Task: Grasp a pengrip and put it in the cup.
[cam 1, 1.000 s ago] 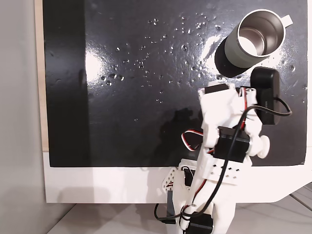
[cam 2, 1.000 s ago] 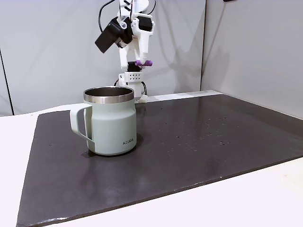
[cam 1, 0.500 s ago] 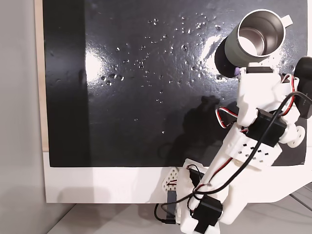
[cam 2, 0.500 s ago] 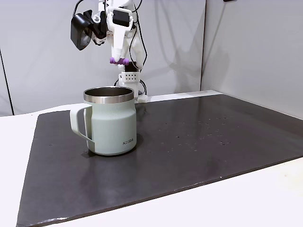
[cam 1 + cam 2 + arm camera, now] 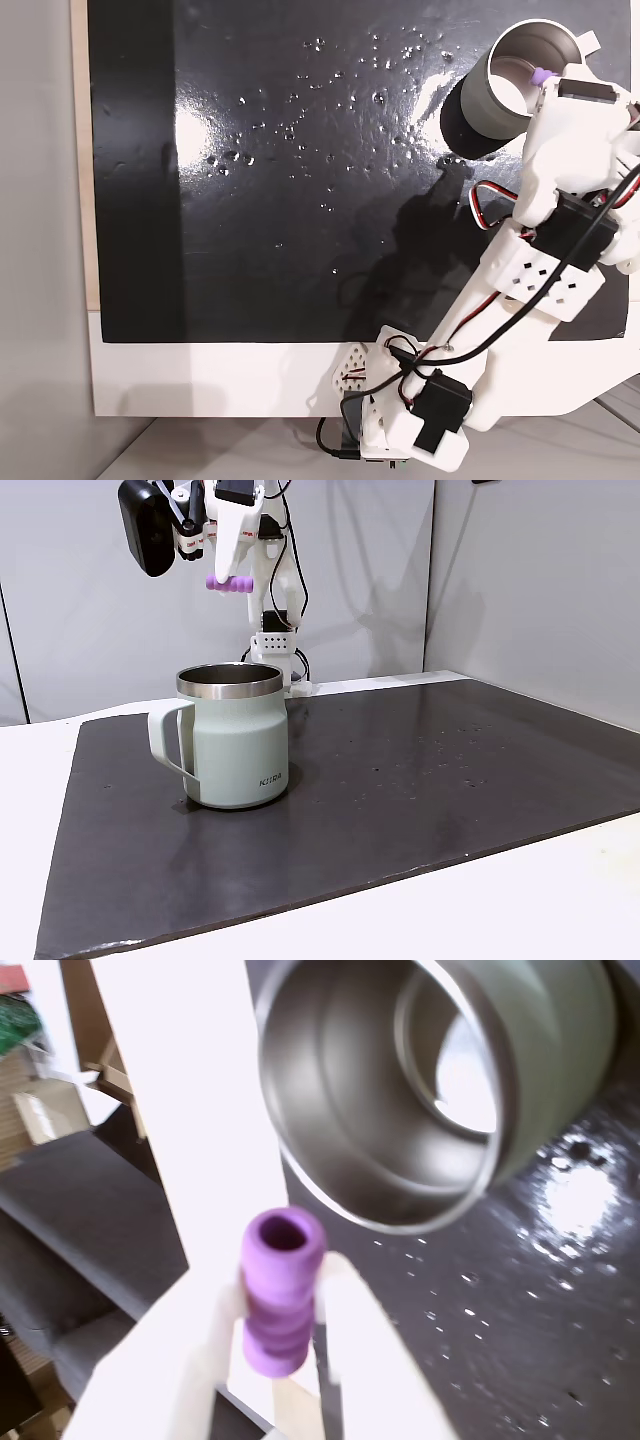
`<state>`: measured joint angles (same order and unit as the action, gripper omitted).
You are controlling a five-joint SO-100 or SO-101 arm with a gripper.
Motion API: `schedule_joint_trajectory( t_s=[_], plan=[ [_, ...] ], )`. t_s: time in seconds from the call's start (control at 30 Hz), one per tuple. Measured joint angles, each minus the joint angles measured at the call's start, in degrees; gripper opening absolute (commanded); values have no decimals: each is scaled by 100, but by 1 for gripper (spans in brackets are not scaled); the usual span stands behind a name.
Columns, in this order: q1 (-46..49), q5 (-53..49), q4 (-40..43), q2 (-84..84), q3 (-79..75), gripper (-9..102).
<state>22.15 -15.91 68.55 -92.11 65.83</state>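
Observation:
The pale grey-green steel cup (image 5: 478, 103) stands at the top right of the black mat in the top-down fixed view, and at the left of the mat (image 5: 236, 748) in the side fixed view. My gripper (image 5: 545, 78) is shut on the small purple ribbed pengrip (image 5: 541, 76), which sits over the cup's opening near its right rim. From the side, the pengrip (image 5: 229, 583) hangs well above the cup, held level in the gripper (image 5: 228, 578). The wrist view has the pengrip (image 5: 280, 1295) pinched between the white fingers (image 5: 355, 1345), with the cup's shiny interior (image 5: 360, 1110) beyond it.
The cup rests on a black mat (image 5: 300, 200) with small shiny specks, laid on a white table (image 5: 200, 380). The arm's base (image 5: 390, 420) stands at the mat's near edge. A grey wall (image 5: 520, 580) rises behind the table.
The arm has swung from the mat's near side toward the cup, carrying the pengrip; it now sits over the cup's opening instead of short of it.

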Motion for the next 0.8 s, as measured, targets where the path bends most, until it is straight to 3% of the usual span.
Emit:
schedule_joint_trajectory(
  t_s=[0.27,0.57,0.8],
  plan=[
    [132,0,-773,281,-79,0],
    [132,-18,-835,299,-79,0],
    [88,-53,-817,299,-79,22]
  ],
)
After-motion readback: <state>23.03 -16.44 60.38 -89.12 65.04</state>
